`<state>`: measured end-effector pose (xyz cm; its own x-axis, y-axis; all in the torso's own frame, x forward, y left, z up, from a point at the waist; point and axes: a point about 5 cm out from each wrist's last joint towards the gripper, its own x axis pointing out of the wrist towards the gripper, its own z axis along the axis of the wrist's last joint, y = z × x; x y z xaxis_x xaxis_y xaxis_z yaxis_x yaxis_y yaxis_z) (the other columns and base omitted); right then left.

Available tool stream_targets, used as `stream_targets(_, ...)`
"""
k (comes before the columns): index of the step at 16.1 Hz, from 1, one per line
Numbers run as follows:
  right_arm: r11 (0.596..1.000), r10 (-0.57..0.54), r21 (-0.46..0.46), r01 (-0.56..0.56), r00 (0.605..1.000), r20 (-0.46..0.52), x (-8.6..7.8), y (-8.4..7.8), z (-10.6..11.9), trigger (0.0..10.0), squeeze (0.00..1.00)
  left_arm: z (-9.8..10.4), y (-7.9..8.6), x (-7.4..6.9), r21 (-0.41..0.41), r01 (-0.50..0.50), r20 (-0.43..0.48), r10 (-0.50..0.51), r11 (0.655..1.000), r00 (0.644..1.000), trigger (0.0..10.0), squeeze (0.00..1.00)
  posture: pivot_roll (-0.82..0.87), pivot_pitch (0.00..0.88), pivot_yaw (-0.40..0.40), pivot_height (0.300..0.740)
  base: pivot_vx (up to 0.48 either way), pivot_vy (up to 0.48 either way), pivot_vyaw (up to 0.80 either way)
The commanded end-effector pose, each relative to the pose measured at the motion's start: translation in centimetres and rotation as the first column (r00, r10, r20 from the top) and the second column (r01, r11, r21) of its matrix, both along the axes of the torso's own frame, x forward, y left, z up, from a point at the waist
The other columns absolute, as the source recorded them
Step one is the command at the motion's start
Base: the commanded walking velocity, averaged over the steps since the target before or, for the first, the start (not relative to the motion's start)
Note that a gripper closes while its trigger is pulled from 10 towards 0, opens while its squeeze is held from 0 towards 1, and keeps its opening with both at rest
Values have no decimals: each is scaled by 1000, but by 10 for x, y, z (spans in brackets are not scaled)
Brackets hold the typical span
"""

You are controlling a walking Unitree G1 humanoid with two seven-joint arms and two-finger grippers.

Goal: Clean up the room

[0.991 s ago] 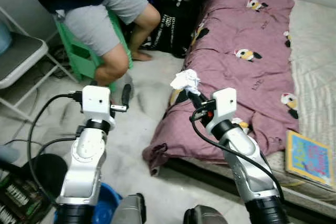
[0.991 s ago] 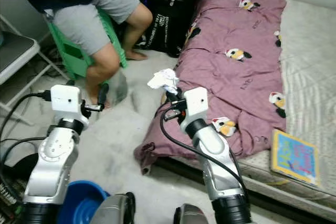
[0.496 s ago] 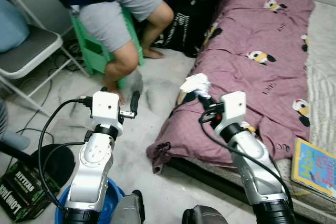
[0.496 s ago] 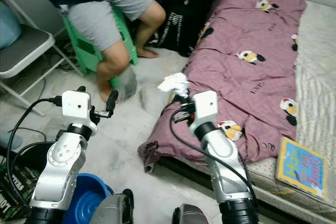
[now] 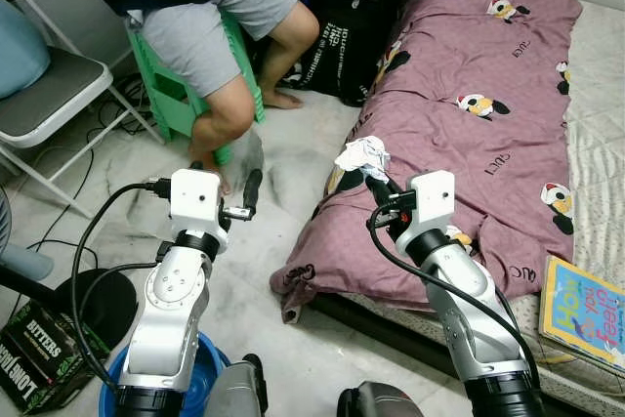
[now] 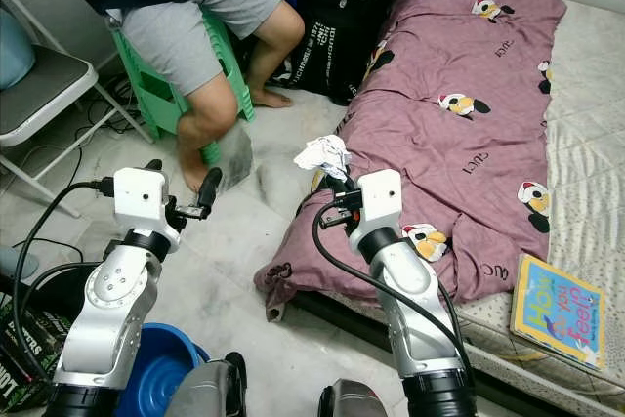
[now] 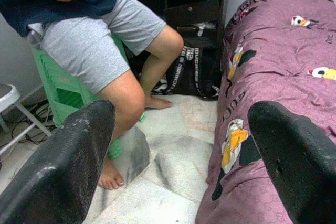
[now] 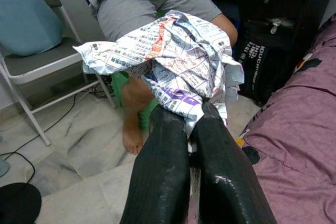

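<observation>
right gripper (image 5: 375,175): raised over the near edge of the quilt, fingers (image 8: 163,182) clenched on the paper
paper (image 5: 361,154): crumpled printed wad, pinched at its lower part between the right fingertips, most of it bulging past the tips; held in the air above the quilt edge, beside the floor strip
left gripper (image 5: 252,190): raised over the floor, fingers (image 7: 68,166) spread apart, nothing between them, well apart from the paper
quilt (image 5: 469,124): purple with penguin prints, lay along the bed, near corner hanging toward the floor
book (image 5: 586,312): colourful cover, flat on the mattress by the robot's right arm
person (image 5: 195,17): seated on a green stool (image 5: 166,95), grey shorts, bare feet on the floor, ahead of the left gripper
chair (image 5: 44,95): grey folding seat, left of the stool
basin (image 5: 200,363): blue, on the floor under the left arm
bag (image 5: 337,46): black, against the wall between the person and the bed
floor (image 5: 293,153): pale marble, cables at left
</observation>
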<state>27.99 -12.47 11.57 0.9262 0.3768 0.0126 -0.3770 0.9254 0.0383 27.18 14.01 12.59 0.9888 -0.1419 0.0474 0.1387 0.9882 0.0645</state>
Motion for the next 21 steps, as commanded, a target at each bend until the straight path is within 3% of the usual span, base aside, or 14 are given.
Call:
stream_targets(1, 1000, 5, -8, -5, 1000, 3, 1, 1, -1, 10000, 0, -3, 2, 1, -1, -8, -19, 8, 1000, 1000, 10000, 0, 2, 114, -9, 740, 0, 322, 0)
stream_targets(3, 1000, 7, -11, -7, 1000, 4, 1, 1, -1, 10000, 0, -3, 2, 1, -3, -8, -18, 8, 1000, 1000, 10000, 0, 1, 116, -9, 740, 0, 354, 400)
stream_targets(16, 1000, -11, -9, 11, 1000, -7, 3, -1, -3, 10000, 0, -3, -1, 2, -8, -3, -14, 3, 1000, 1000, 10000, 0, -8, 128, -13, 740, 0, 0, 760)
stream_targets(21, 1000, -28, 7, 29, 999, -19, 3, -2, -5, 10000, 0, -4, -3, 2, -17, 2, -23, -2, 1000, 1000, 10000, 0, -11, 124, -9, 740, 0, 166, 0)
